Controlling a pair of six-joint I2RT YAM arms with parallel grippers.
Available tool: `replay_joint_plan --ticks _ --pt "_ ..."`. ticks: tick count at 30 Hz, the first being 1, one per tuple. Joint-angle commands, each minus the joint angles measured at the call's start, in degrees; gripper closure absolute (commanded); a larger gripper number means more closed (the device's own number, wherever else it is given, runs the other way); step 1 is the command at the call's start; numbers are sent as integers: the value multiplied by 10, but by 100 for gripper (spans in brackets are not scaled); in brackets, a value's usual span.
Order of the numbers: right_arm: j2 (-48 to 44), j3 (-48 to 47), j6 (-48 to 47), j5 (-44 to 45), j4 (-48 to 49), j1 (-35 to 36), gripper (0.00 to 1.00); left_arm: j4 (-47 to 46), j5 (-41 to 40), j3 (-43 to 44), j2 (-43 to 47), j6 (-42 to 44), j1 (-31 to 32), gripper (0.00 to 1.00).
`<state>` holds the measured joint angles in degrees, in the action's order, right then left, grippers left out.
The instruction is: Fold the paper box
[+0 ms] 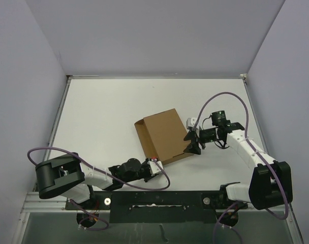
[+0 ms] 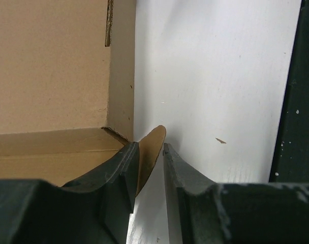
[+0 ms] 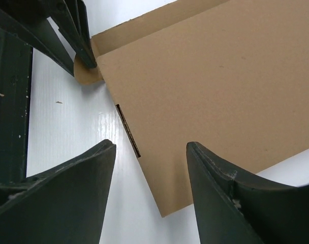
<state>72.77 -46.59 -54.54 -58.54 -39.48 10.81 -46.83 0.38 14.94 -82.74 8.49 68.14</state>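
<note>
box [image 1: 162, 136] part-folded; left claw [image 2: 150, 147] narrowed around its corner tab [image 2: 157, 134], grip unclear; right claw [image 3: 150, 146] part open over box edge, empty.

White-shelled, black-jointed left arm [image 1: 96, 176] at seven o'clock, right arm [image 1: 244, 146] at four; looping lilac cables [image 1: 230, 95]; left end effector [image 2: 150, 150] and right end effector [image 3: 150, 146] black, wedge-fingered.

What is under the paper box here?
White table shows around the paper box; beneath its top panel nothing can be seen. At one corner a rounded tab sits between the left pincer's fingers.
</note>
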Motion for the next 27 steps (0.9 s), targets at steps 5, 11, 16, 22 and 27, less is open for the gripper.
replay_joint_plan --ticks 5,11,16,22,27 --pt "31 -30 140 -13 51 -10 38 -42 -12 20 -8 -26 -3 83" --pt "42 -45 184 -17 52 -30 33 -40 -17 20 -10 -31 -5 87" --pt "31 -37 224 -11 82 -55 33 -43 -25 16 -7 -36 -6 89" --pt "46 -19 319 74 148 -62 32 -45 -29 12 -3 -42 -6 90" --pt "85 -28 378 87 156 -73 31 -51 -31 11 -6 -43 -6 91"
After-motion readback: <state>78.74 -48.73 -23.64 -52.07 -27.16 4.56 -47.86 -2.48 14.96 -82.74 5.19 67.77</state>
